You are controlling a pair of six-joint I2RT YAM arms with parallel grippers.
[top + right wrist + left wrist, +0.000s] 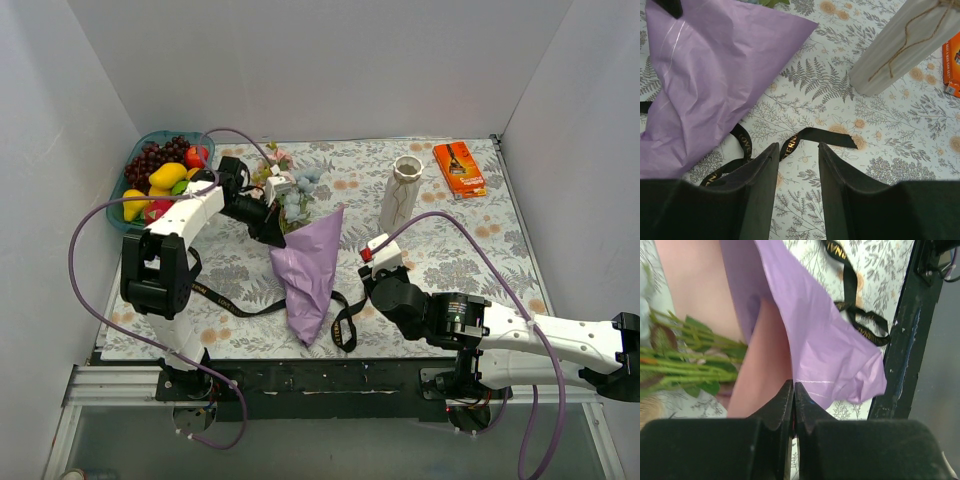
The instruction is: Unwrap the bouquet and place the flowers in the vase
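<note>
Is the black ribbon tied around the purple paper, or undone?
Undone. The black ribbon lies loose and flat on the tablecloth, one free end beside the purple paper; no bow or knot circles the paper.

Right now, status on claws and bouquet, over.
Left claw shut at the paper, beside the flowers. Right claw open above the loose ribbon. Upright vase holds no flowers; nothing between them.

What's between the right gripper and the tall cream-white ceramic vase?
Right wrist view: only a loose end of black ribbon just ahead of the open right gripper, then bare flower-printed tablecloth up to the cream-white ceramic vase.
</note>
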